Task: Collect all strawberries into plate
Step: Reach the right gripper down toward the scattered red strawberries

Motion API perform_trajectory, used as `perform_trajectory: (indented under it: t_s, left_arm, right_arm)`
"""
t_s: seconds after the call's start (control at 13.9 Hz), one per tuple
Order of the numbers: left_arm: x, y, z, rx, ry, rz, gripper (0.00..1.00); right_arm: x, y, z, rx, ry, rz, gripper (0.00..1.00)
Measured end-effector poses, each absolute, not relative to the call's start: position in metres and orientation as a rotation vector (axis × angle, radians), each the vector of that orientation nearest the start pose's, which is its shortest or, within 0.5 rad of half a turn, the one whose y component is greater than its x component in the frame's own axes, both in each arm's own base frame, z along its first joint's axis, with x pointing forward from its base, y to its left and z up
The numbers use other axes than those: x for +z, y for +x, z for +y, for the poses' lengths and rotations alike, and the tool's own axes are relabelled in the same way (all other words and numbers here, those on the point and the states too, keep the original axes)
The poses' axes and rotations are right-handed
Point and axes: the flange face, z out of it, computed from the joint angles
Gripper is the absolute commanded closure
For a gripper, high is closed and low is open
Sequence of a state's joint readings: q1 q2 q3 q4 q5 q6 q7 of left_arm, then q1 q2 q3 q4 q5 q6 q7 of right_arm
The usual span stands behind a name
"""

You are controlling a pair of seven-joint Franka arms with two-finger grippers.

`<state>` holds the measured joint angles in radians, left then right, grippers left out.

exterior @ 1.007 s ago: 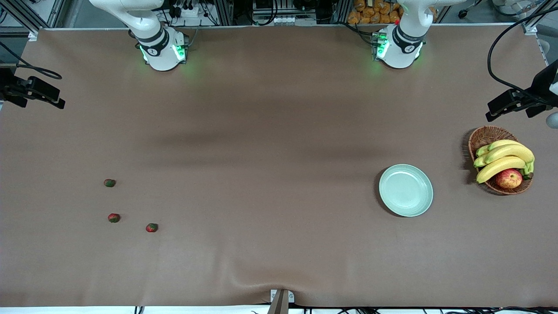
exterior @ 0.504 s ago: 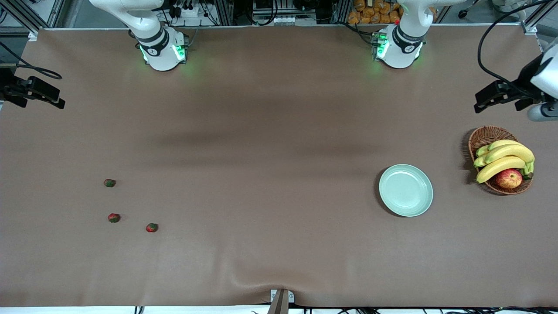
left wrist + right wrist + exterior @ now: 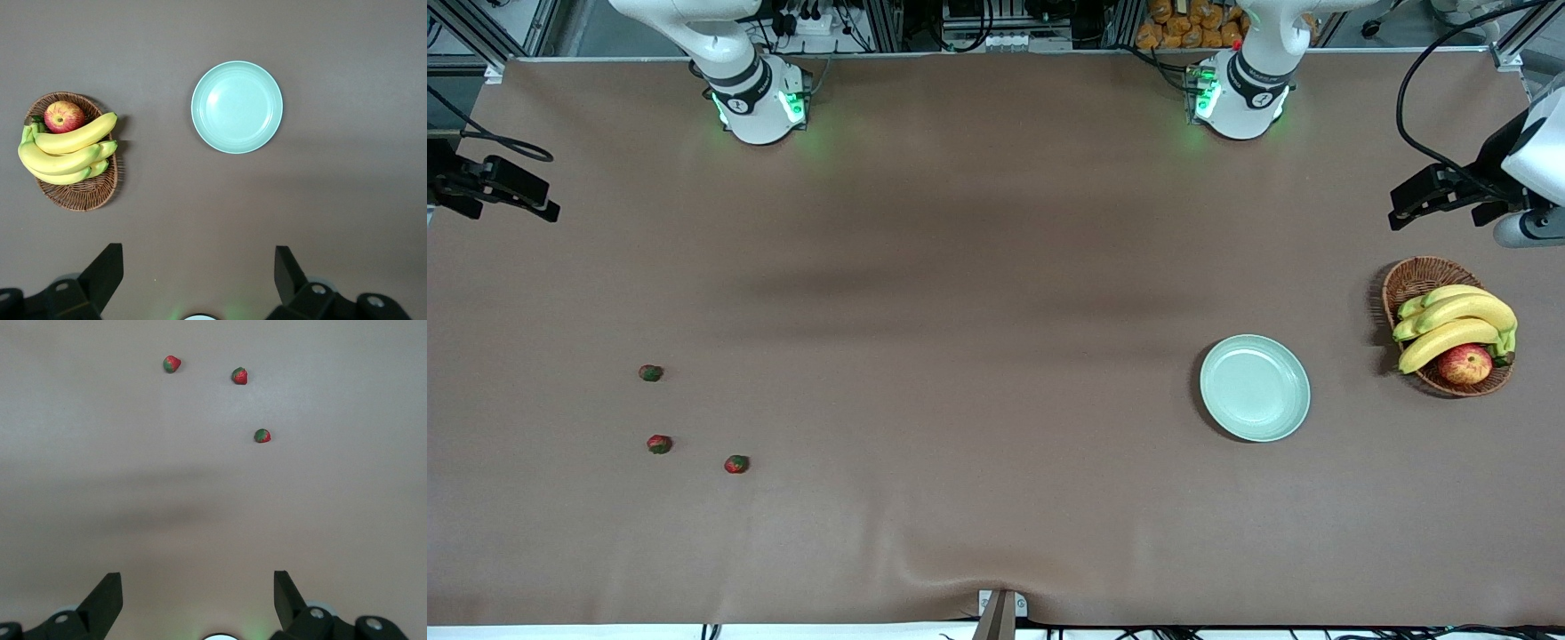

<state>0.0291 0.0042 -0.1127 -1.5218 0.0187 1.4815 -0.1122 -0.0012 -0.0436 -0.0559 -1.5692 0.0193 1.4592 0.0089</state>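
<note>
Three strawberries lie on the brown table toward the right arm's end: one (image 3: 651, 372) farthest from the front camera, one (image 3: 659, 444) nearer, and one (image 3: 736, 464) nearest. The right wrist view shows all of them (image 3: 171, 364) (image 3: 239, 375) (image 3: 262, 436). The mint-green plate (image 3: 1255, 388) (image 3: 237, 107) sits empty toward the left arm's end. My right gripper (image 3: 198, 587) hangs open high over bare table, well short of the berries. My left gripper (image 3: 198, 267) hangs open high over bare table, apart from the plate.
A wicker basket (image 3: 1412, 277) (image 3: 80, 193) with bananas (image 3: 1454, 324) and an apple (image 3: 1464, 364) stands beside the plate, closer to the left arm's end of the table. The brown cover ripples at the front edge (image 3: 996, 582).
The left arm's hand at the edge of the front view has shifted a little toward the table's middle. The right arm, the berries and the plate have not moved.
</note>
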Motion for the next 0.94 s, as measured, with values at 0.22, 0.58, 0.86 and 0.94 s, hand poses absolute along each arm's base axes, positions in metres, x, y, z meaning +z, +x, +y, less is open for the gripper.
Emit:
perform_trajectory:
  t_s: [0.22, 0.58, 0.86, 0.94]
  left_arm:
    - [0.637, 0.547, -0.038, 0.053, -3.119, -0.061, 0.0]
    - [0.632, 0.552, -0.035, 0.055, -3.12, -0.071, 0.0]
    - [0.628, 0.553, -0.035, 0.067, -3.12, -0.071, 0.0]
    - [0.627, 0.554, -0.035, 0.069, -3.12, -0.07, 0.0]
  right_arm:
    - [0.64, 0.528, -0.029, 0.104, -3.115, 0.1, 0.0]
    - [0.645, 0.528, -0.031, 0.083, -3.116, 0.106, 0.0]
    - [0.642, 0.53, -0.035, 0.088, -3.117, 0.117, 0.0]
    - [0.636, 0.534, -0.036, 0.107, -3.117, 0.122, 0.0]
